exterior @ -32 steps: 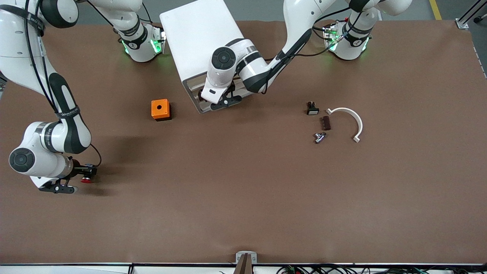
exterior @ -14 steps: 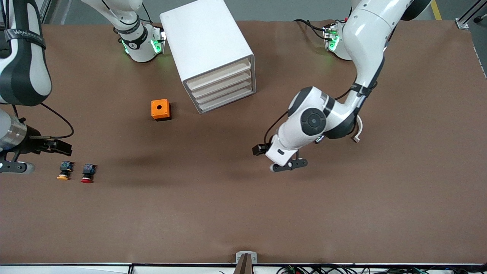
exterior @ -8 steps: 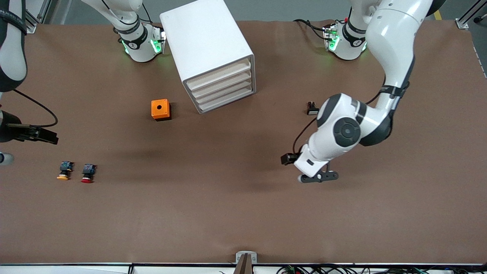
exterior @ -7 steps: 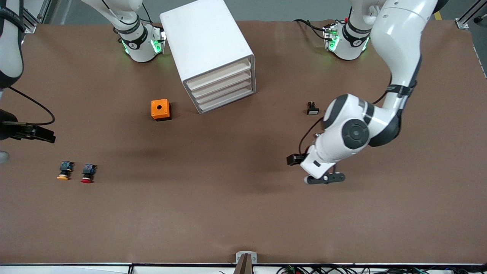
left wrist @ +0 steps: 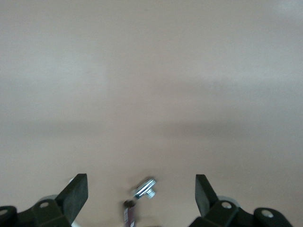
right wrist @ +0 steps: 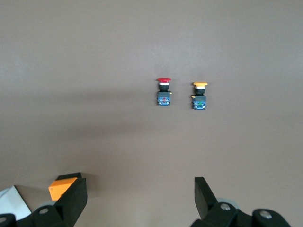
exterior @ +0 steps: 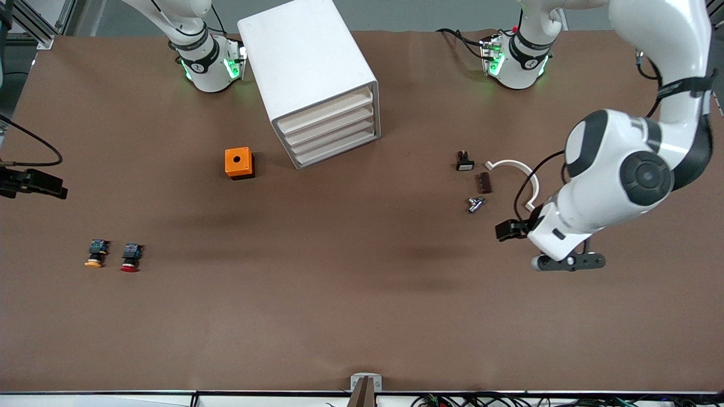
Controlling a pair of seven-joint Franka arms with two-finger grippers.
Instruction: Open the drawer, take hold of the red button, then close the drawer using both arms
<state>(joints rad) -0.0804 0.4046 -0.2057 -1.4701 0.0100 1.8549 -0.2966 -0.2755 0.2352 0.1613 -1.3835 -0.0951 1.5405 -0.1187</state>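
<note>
The red-capped button [exterior: 131, 257] lies on the table toward the right arm's end, beside an orange-capped one [exterior: 95, 253]. Both show in the right wrist view, red [right wrist: 164, 91] and orange [right wrist: 199, 95]. My right gripper [right wrist: 140, 196] is open and empty, high over the table and well apart from them; the front view shows only a black wrist part [exterior: 34, 183]. The white drawer cabinet [exterior: 308, 68] has all drawers shut. My left gripper [exterior: 567, 262] hangs open and empty [left wrist: 140, 196] over the table at the left arm's end.
An orange box with a hole [exterior: 238, 163] stands beside the cabinet. A metal fitting [exterior: 475, 204], a brown piece [exterior: 485, 182], a small black switch [exterior: 464, 161] and a white curved part [exterior: 523, 175] lie toward the left arm's end.
The right gripper let go of the red button and drew back up past the view's edge. The left gripper left the cabinet front and swung to the left arm's end.
</note>
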